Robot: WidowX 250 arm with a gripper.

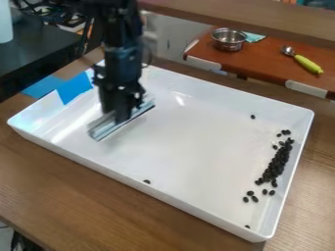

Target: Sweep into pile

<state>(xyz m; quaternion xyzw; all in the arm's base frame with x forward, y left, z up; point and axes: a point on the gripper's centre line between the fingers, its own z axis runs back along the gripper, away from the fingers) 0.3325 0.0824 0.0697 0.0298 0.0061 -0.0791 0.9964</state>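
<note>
Pile nearly made: small black beans (pixel 277 164) inside white rectangular tray (pixel 163 195), right end. Strays (pixel 146 182) left to gather. Black gripper (pixel 122 116) clamped on pale straight-edged sweeper (pixel 101 130).

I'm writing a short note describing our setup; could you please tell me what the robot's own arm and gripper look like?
The arm is black, built of narrow, boxy segments with bulkier joints and small pale spots that may be fasteners. The gripper is black too, blocky and angular. I can't make out any lettering.
</note>
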